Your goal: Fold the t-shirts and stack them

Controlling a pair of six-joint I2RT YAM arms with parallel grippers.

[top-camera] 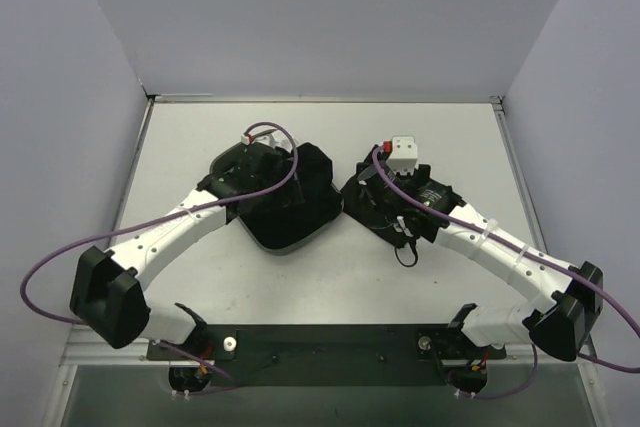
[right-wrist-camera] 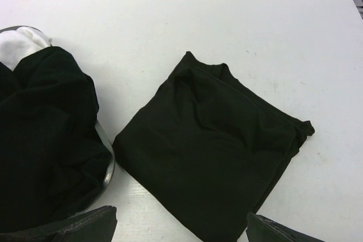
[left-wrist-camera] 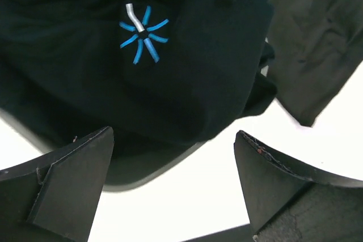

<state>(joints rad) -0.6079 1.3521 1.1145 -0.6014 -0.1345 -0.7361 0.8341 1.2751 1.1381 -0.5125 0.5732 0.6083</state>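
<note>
A crumpled black t-shirt point(top-camera: 305, 182) with a small blue mark point(left-wrist-camera: 142, 38) is heaped in the shallow grey-green tray point(top-camera: 300, 244) at the table's middle. My left gripper point(left-wrist-camera: 173, 168) is open just above the tray's rim point(left-wrist-camera: 130, 177) and holds nothing; in the top view it point(top-camera: 268, 172) hovers over the tray's left part. A second black t-shirt point(right-wrist-camera: 210, 157) lies folded into a rough square on the table right of the tray. My right gripper point(right-wrist-camera: 181, 228) is open above its near edge and is empty; in the top view it point(top-camera: 385, 197) covers most of that shirt.
The tray's rim point(right-wrist-camera: 108, 165) lies close to the folded shirt's left corner. The white table point(top-camera: 330, 282) is bounded by grey walls at the left, back and right. Purple cables point(top-camera: 265, 132) loop above both arms.
</note>
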